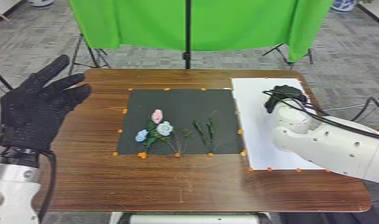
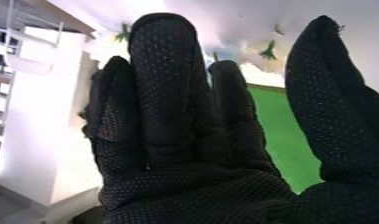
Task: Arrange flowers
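Over the upper part of the white sheet (image 1: 279, 140) is my right hand (image 1: 284, 96), partly covered by cables. The right wrist view shows the same hand (image 2: 181, 135) with straight fingers and the thumb apart. Small green pieces (image 2: 269, 52) lie beyond its fingertips on a pale surface; I cannot tell what they belong to. A pink flower (image 1: 157, 116), a pale blue-white flower (image 1: 164, 128) and a blue flower (image 1: 142, 135) lie grouped on the dark mat (image 1: 181, 100), with green stems (image 1: 203, 132) to their right. My left hand (image 1: 33, 112) is raised at the table's left edge, open.
Orange markers (image 1: 142, 155) line the edges of the mat and sheet. The brown table (image 1: 185, 187) extends around them. Behind it hangs a green cloth (image 1: 132, 25) on a dark stand (image 1: 187, 42). Cables (image 1: 332, 120) run along my right arm.
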You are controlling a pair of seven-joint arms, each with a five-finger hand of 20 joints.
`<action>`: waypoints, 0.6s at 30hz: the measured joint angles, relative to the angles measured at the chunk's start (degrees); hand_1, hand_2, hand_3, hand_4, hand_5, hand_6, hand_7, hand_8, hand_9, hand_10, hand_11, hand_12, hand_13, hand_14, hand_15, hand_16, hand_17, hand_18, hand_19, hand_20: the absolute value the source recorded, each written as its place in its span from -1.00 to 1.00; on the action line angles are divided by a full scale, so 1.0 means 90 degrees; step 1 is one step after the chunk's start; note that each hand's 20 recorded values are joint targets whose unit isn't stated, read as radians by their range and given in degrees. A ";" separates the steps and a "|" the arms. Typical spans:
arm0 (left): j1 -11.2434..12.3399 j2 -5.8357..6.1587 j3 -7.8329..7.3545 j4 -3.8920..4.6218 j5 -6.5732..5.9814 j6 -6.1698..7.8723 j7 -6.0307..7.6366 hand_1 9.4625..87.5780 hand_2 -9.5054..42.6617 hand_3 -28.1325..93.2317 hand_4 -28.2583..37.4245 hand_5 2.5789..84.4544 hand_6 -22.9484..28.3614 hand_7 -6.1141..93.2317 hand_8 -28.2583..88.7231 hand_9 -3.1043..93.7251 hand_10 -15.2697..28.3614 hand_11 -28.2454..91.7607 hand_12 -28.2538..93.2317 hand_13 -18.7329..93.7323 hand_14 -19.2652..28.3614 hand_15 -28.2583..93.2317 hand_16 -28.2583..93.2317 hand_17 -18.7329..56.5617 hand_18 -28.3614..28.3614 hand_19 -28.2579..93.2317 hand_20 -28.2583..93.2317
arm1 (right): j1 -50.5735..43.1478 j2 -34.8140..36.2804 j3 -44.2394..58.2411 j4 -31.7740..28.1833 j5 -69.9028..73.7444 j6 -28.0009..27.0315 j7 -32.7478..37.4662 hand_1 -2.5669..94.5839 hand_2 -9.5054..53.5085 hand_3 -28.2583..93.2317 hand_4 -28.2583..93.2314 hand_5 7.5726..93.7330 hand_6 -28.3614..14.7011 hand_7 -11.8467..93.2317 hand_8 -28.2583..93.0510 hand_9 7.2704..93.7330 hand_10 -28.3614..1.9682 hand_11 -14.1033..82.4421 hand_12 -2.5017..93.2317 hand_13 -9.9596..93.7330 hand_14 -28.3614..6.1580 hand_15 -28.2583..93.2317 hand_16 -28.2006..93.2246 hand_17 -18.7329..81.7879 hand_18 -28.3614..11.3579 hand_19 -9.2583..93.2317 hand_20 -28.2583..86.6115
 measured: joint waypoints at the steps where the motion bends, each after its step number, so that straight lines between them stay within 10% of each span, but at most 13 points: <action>1: -0.0005 0.0001 0.0015 0.0000 0.0000 0.0000 0.0005 -0.67 -0.34 0.76 -0.90 -0.21 0.21 -0.57 -0.69 -0.24 0.66 -0.02 -0.34 -0.21 1.00 0.47 -0.73 -0.64 0.92 0.48 -0.12 | 0.0014 -0.0010 -0.0004 0.0010 -0.0023 0.0008 -0.0005 -0.21 -1.00 0.71 -0.95 -0.14 0.26 -0.55 -0.72 0.37 -0.23 -0.26 -0.64 0.58 0.06 0.53 -0.32 0.30 -0.48 1.00 -0.34; 18: 0.0005 -0.0069 0.0031 0.0000 0.0012 -0.0030 0.0068 -0.67 -0.35 0.76 -0.90 -0.20 0.23 -0.58 -0.69 -0.24 0.66 -0.01 -0.34 -0.21 1.00 0.47 -0.73 -0.64 0.92 0.48 -0.12 | -0.0023 -0.0253 0.0144 0.0148 0.0023 -0.0165 -0.0169 -0.15 -0.99 0.70 -0.96 0.13 0.46 -0.51 -0.75 0.44 0.00 -0.31 -0.66 0.59 0.08 0.50 -0.32 0.29 -0.48 1.00 -0.37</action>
